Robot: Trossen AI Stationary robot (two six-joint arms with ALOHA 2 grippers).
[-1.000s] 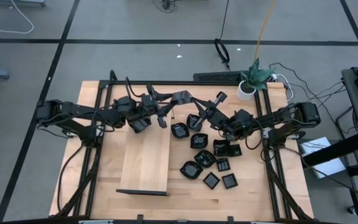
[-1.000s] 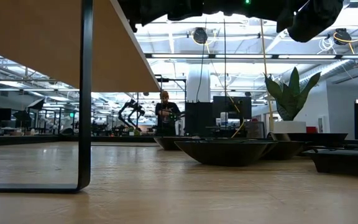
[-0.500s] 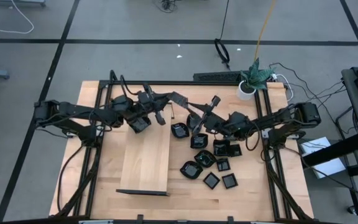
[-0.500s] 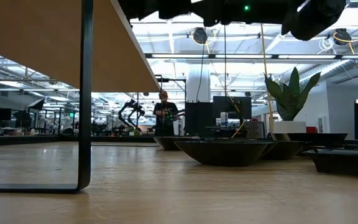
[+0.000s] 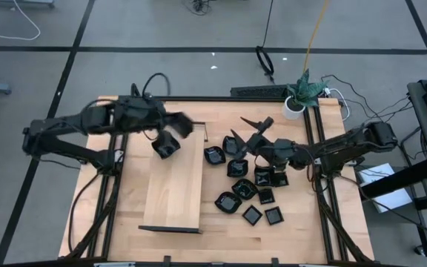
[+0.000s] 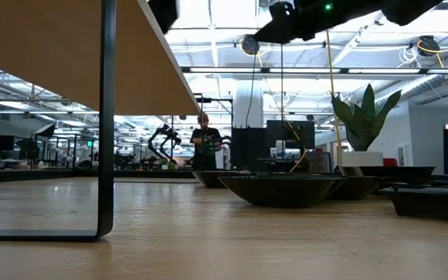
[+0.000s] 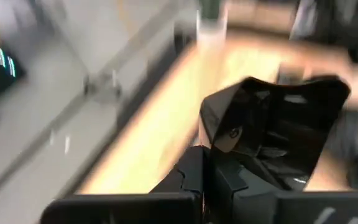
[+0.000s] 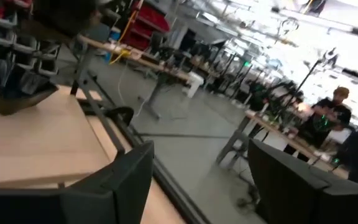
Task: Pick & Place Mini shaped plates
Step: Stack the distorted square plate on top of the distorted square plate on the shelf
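Left arm stretched in from the left side, its left gripper [image 5: 167, 142] up above the top end of the long pale wooden board [image 5: 173, 189], pinched tight on one small black plate [image 7: 278, 124]. Right arm reaching in from the right side, its right gripper [image 5: 252, 130] lifted over the far end of the pile, fingers [image 8: 129, 174] part open with nothing between them. Other mini shaped plates [image 5: 250, 182] bunched together on the worktop [image 5: 110, 222], just right of the board. Bare wood down the left side and along the near edge. Potted plant [image 5: 302, 93] at the far right corner. A person [image 6: 207, 144] far off in the room.
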